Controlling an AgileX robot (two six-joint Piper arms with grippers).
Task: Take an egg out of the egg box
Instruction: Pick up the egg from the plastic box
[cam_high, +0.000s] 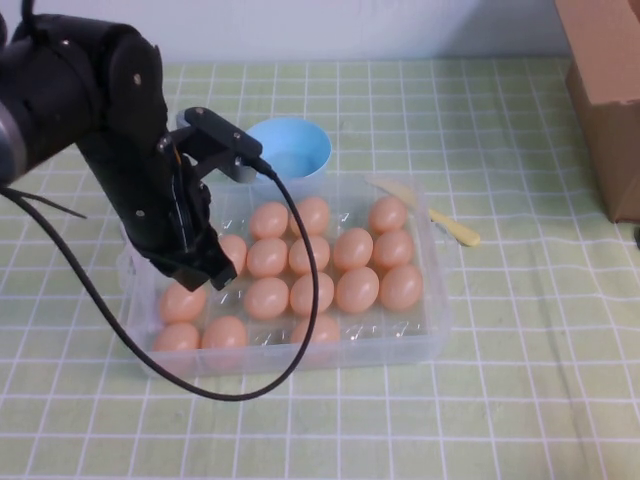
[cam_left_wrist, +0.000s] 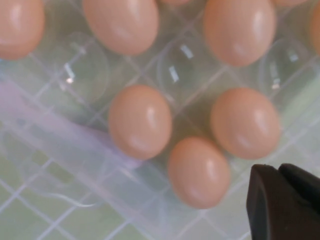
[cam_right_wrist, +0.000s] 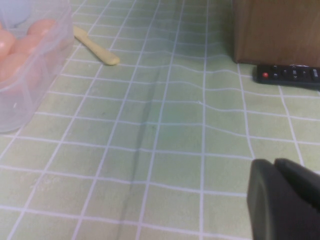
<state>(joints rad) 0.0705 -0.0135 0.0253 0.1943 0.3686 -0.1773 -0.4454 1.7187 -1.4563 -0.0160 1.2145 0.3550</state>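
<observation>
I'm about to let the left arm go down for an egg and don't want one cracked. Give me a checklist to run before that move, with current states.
1. Left hand above the egg box, at its left end: ok.
2. Eggs seated in cups below it, e.g. egg: ok.
3. Left hand empty: ok.
4. Left hand centred over one egg: cannot tell.
5. Right hand over bare tablecloth, away from the box: ok.
6. Blue bowl uncovered beyond the box: ok.

A light-blue bowl (cam_high: 291, 146), a pale yellow spatula (cam_high: 432, 214), a brown cardboard box (cam_high: 607, 90) and a black remote (cam_right_wrist: 288, 75) sit on green checked cloth (cam_high: 520, 400).
</observation>
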